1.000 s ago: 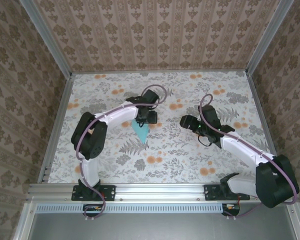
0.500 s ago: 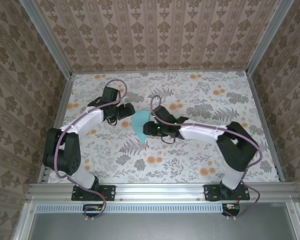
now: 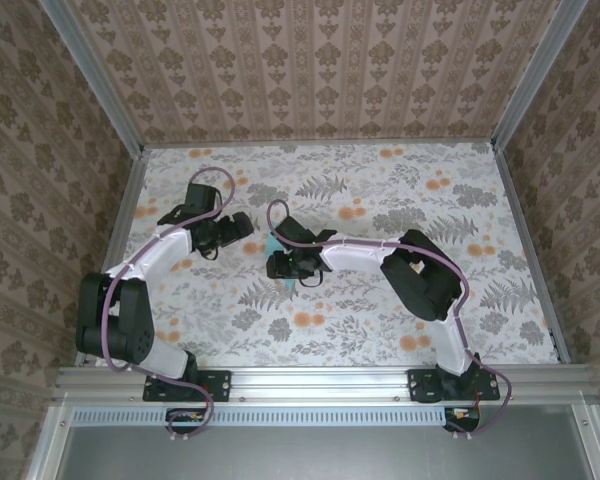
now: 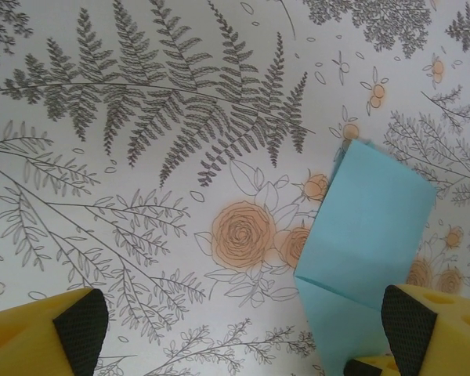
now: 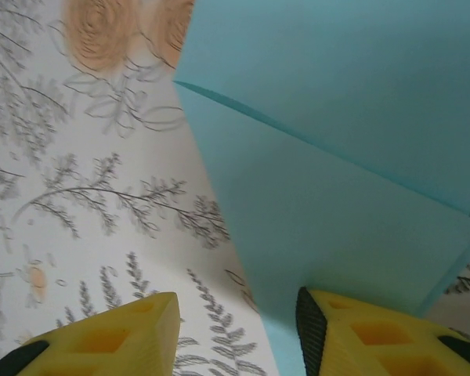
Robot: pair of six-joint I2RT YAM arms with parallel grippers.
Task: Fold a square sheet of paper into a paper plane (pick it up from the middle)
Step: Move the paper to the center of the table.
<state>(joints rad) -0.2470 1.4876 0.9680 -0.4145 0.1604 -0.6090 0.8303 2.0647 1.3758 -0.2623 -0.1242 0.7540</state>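
Lying paper [image 3: 272,246]: resting flat on the flowered table [image 3: 410,300], a little toward 9 o'clock from the table's middle; showing as a light-teal folded shape, with one flap lying over the rest and a crease crossing it.

Left gripper [image 3: 242,228]: hanging just at 9 o'clock of the paper, apart from it in the overhead view; pointing toward 3 o'clock.

Left fingers [image 4: 43,333]: standing wide apart, clamping nothing; framing bare table in the wrist view, with the paper [image 4: 368,227] lying toward 3 o'clock and its lower end reaching down beside the finger at 4 o'clock.

Right gripper [image 3: 276,266]: reaching in from 3 o'clock, sitting over the 6 o'clock half of the paper and hiding its middle from above.

Right fingers [image 5: 102,341]: standing partly apart, with table and the paper's edge [image 5: 337,157] showing between them; paper edge running down close against the inner face of the finger at 5 o'clock; pressing on the sheet or hovering just above it, cannot tell.

Arms: rising from bases at 7 o'clock and 5 o'clock on the near rail [image 3: 320,380], both bending in toward the paper.

Walls [image 3: 310,70]: closing in the table at 9, 12 and 3 o'clock, wearing patterned wallpaper.
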